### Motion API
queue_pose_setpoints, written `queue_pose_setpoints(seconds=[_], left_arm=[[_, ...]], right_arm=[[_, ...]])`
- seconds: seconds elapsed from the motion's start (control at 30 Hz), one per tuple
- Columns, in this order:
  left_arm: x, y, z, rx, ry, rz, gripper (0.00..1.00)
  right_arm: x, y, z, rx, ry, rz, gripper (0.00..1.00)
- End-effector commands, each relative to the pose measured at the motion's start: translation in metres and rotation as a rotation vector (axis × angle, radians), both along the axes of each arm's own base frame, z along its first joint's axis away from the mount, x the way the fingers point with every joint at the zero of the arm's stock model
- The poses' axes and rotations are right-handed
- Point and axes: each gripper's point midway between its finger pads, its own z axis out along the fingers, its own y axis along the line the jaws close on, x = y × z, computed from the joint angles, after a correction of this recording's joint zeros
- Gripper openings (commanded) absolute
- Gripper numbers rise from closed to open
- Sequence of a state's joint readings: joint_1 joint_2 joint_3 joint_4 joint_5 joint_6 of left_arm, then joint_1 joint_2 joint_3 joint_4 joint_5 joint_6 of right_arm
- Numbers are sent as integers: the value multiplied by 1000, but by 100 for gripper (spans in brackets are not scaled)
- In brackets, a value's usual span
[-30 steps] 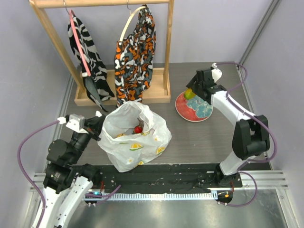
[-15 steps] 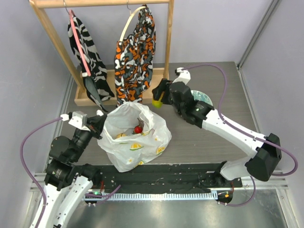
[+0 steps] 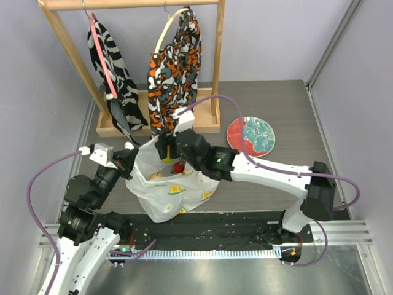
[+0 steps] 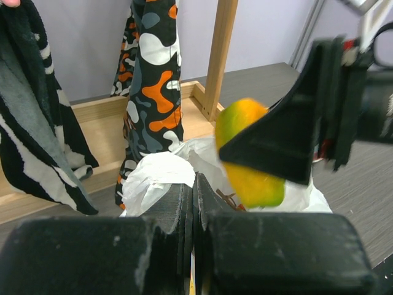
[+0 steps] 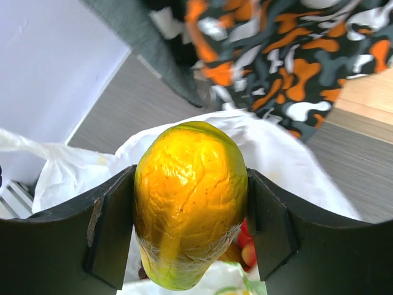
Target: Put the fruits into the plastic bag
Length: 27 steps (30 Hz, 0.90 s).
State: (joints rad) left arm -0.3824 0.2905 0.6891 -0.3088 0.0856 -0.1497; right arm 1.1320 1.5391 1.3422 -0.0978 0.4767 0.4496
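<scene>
The white plastic bag (image 3: 175, 187) with citrus prints stands open at the table's centre-left. My left gripper (image 3: 129, 157) is shut on its left rim (image 4: 153, 175), holding the mouth up. Over the opening hangs my right gripper (image 3: 167, 151), its jaws shut on the orange-green mango (image 5: 190, 203), which points down toward the mouth. The left wrist view shows the mango (image 4: 249, 153) just above the bag. Red berries (image 3: 178, 166) lie inside the bag, also showing below the mango (image 5: 249, 247). The lemon lies inside the bag too; the grape bunch is not in view.
A red-rimmed patterned plate (image 3: 252, 136) lies right of the bag with nothing on it. Behind the bag stands a wooden rack (image 3: 216, 67) with a zebra-striped cloth (image 3: 113, 67) and an orange-black cloth (image 3: 175, 67) hanging from it.
My right arm has swung left from the plate to above the bag's mouth, carrying the mango. The left gripper has kept its hold on the bag's rim.
</scene>
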Motion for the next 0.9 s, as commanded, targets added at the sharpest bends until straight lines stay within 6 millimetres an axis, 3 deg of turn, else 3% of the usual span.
queue_pose_setpoints(seconds=[0.0,0.13,0.27,0.47,0.73,0.87], left_arm=[[1,2,6,-2,-19,12,0],[1,2,7,-3,-23,10,0],[0,2,8,-5,-27,10,0],[-1,2,9,-8,-31,10,0],[-2,2,10,-10,-35,7,0],[-2,2,10,-9,-35,5,0]], right_arm=[[-5,34,19,-3,-84,47,1],[-16,69,-9,-66,-59,127,1],[-24,83,-38,-118,-3,166,1],[-34,81,-75,-202,79,203,4],[-61,81,-132,-273,228,306,13],[-66,83,-140,-289,237,345,22]])
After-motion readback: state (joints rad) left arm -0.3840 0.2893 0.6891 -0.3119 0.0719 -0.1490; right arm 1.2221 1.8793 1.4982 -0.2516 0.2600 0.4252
